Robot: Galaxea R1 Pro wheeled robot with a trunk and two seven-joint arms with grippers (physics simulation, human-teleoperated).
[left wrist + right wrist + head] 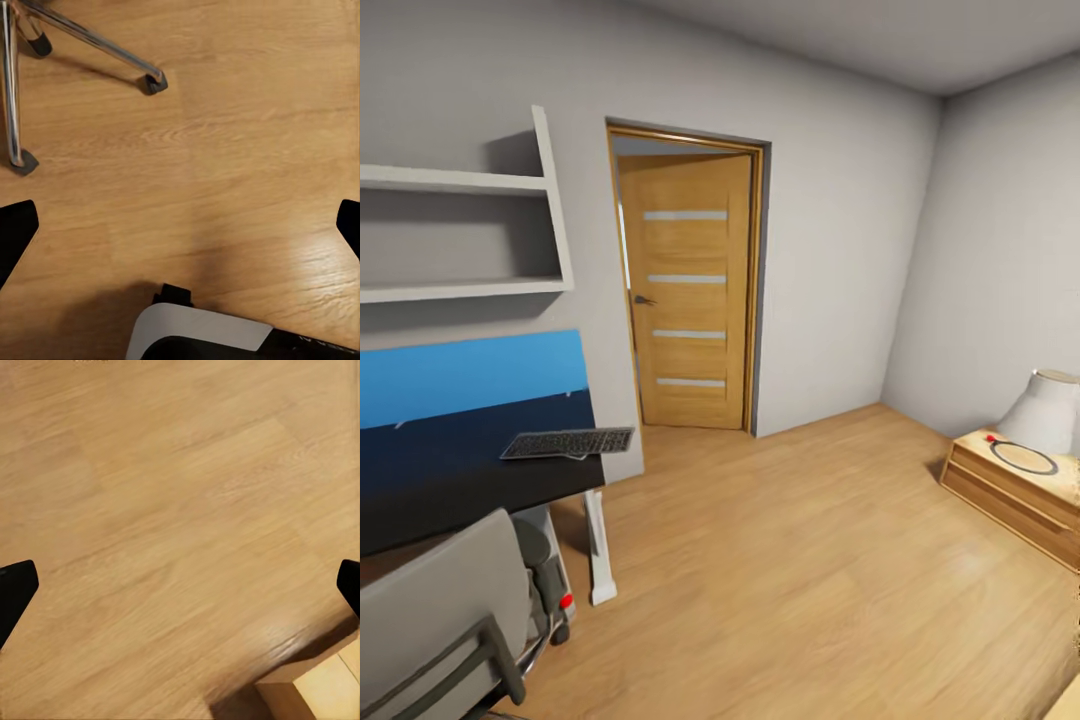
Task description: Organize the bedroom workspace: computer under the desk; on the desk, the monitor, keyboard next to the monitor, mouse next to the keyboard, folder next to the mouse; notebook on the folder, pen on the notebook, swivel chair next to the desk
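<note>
Keyboard (567, 442) lies lengthwise on the bench (450, 480), toward the robot's left arm. Both grippers' fingers (16, 232) (16, 589) spread wide, empty, over floor.

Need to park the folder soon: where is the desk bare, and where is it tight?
The dark desk is bare in front of the keyboard and off toward the view's left edge, below the blue panel. The near corner is tight: the chair back crowds it. The floor toward the door lies open.
</note>
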